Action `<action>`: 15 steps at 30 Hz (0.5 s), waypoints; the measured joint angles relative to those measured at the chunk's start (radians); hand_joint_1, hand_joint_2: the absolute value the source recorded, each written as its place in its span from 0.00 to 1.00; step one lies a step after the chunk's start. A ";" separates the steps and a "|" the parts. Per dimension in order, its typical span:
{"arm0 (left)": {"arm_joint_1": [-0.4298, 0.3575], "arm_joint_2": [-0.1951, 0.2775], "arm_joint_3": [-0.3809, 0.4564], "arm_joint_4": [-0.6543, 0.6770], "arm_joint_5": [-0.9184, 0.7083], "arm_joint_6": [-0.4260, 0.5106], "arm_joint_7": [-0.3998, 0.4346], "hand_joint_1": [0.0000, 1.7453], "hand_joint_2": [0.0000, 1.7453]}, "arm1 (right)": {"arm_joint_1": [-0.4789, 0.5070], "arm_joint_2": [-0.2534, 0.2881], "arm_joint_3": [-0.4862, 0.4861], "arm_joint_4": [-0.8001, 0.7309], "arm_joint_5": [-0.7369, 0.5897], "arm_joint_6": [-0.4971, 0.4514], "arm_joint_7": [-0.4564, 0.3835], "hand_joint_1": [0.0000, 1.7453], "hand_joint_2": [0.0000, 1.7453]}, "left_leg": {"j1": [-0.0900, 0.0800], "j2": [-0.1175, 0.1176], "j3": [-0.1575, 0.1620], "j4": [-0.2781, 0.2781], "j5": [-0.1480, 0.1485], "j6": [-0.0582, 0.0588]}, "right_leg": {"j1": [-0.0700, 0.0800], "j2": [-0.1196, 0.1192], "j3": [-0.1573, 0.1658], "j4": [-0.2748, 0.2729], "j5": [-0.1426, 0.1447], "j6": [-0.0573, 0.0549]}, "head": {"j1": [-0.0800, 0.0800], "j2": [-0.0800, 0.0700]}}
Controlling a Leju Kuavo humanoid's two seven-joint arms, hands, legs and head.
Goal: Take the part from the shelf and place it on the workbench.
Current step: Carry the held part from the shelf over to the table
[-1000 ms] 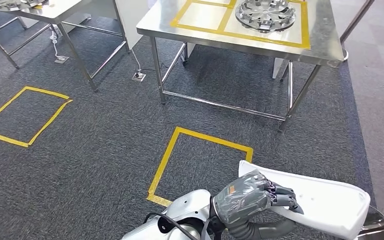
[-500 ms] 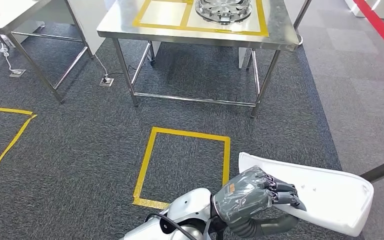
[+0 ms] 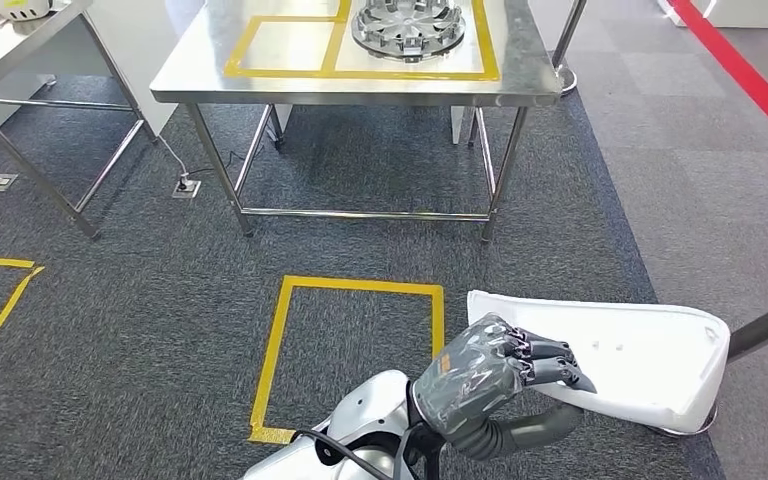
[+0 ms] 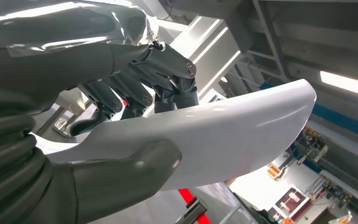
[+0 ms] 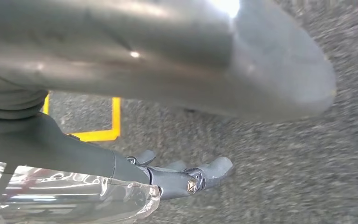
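White part gripped by left hand, above carpet.

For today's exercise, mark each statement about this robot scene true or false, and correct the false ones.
1. The left hand holds the white part. True.
2. The white part already lies on the steel workbench. False: it is held above the carpet, short of the bench.
3. A round silver wheel cover sits on the workbench inside yellow tape. True.
4. The yellow tape square on the carpet has a box standing in it. False: only carpet shows inside it.
5. The right hand grips the wheel cover. False: it hangs over the carpet, holding nothing.
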 joint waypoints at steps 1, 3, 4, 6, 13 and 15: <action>0.001 0.000 0.003 0.000 0.000 0.003 0.001 1.00 1.00 | -0.001 0.003 0.000 0.000 0.000 0.003 0.001 0.00 0.00 | -0.003 -0.002 0.011 -0.022 -0.001 0.007 | -0.001 0.003 0.010 -0.002 -0.005 0.007 | 0.000 0.000; 0.003 -0.002 0.006 0.000 0.001 0.006 0.002 1.00 1.00 | -0.001 0.006 0.000 0.000 0.000 0.006 0.002 0.00 0.00 | -0.004 -0.002 0.031 -0.035 -0.020 0.018 | -0.002 0.003 0.018 0.009 0.007 0.022 | -0.001 0.000; 0.003 -0.003 0.007 0.000 0.001 0.007 0.002 1.00 1.00 | 0.000 0.006 0.000 0.000 0.000 0.006 0.002 0.00 0.00 | -0.002 0.000 0.048 -0.043 -0.027 0.024 | -0.002 -0.001 0.008 0.042 0.027 0.026 | 0.000 0.000; 0.003 -0.005 0.009 0.000 0.001 0.009 0.003 1.00 1.00 | -0.002 0.006 0.000 0.000 0.001 0.006 0.002 0.00 0.00 | 0.004 0.004 0.088 -0.053 -0.048 0.033 | -0.001 -0.014 -0.064 0.158 0.058 0.032 | 0.004 0.000; 0.006 -0.002 0.011 0.002 -0.004 0.021 0.007 1.00 1.00 | 0.015 0.001 0.000 0.000 0.006 0.015 0.002 0.00 0.00 | 0.011 0.003 0.239 -0.057 -0.180 0.026 | -0.005 -0.032 -0.260 0.167 -0.053 0.053 | 0.008 0.000; 0.011 0.001 0.011 0.006 -0.006 0.026 0.009 1.00 1.00 | 0.019 0.002 0.001 0.002 0.011 0.018 0.001 0.00 0.00 | 0.011 0.002 0.283 -0.059 -0.227 0.014 | -0.004 -0.051 -0.253 0.081 0.108 0.047 | 0.009 0.000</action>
